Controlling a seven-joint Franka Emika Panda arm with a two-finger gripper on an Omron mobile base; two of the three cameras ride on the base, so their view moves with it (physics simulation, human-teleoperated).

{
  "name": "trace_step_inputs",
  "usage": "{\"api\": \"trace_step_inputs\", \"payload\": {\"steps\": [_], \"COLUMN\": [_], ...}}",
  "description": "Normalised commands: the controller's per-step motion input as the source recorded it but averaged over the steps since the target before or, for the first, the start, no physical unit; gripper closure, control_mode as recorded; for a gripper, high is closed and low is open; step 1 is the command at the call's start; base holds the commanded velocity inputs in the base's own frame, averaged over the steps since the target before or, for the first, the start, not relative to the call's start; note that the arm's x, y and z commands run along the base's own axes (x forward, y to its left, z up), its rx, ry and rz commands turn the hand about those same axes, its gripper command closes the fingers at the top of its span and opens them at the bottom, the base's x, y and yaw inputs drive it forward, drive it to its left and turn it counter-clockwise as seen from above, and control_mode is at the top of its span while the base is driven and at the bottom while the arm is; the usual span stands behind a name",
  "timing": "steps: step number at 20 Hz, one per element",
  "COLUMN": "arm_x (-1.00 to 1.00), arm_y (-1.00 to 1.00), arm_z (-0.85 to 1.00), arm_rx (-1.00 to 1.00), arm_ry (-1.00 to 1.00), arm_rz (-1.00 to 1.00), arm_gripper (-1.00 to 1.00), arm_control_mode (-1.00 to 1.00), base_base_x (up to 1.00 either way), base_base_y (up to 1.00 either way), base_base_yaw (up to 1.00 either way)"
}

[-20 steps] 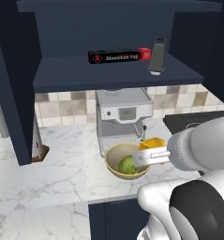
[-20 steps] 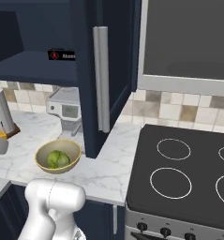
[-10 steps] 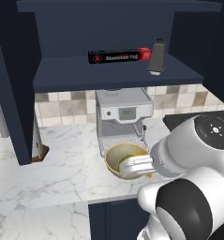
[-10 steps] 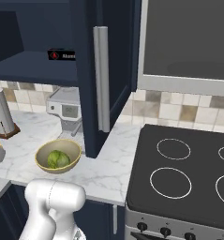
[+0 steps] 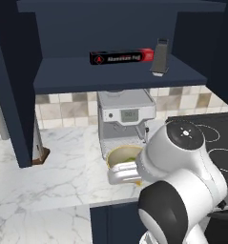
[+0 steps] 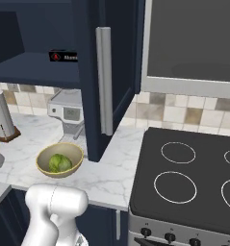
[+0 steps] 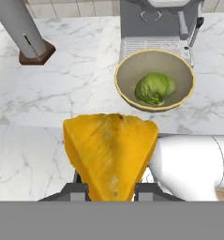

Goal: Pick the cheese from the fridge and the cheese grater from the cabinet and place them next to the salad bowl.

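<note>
One wedge of yellow-orange cheese sits clamped between the jaws of the gripper, its mottled, waxy face broad at the top and narrowing toward the dark finger tips on either side of it. It is held above the white marble counter, just on the near side of the salad bowl. That bowl is round and tan-yellow with a smooth rim, and a crinkled green lettuce ball lies inside it. Behind the bowl stands a boxy grey coffee machine with a ridged drip tray. To the far left, a tall silver cylinder on a brown base rises from the veined stone.

Overhead, the navy cabinet stands open, and on its shelf the cheese grater stands upright, flat, dark grey, tapering toward the top, just right of a long black-and-red box. A black stovetop with white ring markings lies to the right of the counter.
</note>
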Motion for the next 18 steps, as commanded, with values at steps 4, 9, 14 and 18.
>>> {"api": "trace_step_inputs", "payload": {"steps": [4,9,14,18], "arm_x": [0.28,0.47,0.39,0.42], "arm_y": [0.00,0.20,0.07,0.08], "arm_z": [-0.22,-0.21,-0.27,-0.26], "arm_rx": [0.01,0.05,0.00,0.00], "arm_ry": [0.00,0.01,0.00,0.00], "arm_rz": [0.04,0.02,0.00,0.00], "arm_gripper": [1.00,1.00,1.00,1.00], "arm_control_mode": [-1.00,-1.00,-1.00,-1.00], "base_base_x": [0.00,0.00,0.00,0.00], "base_base_y": [0.00,0.00,0.00,0.00], "base_base_yaw": [0.00,0.00,0.00,0.00]}}
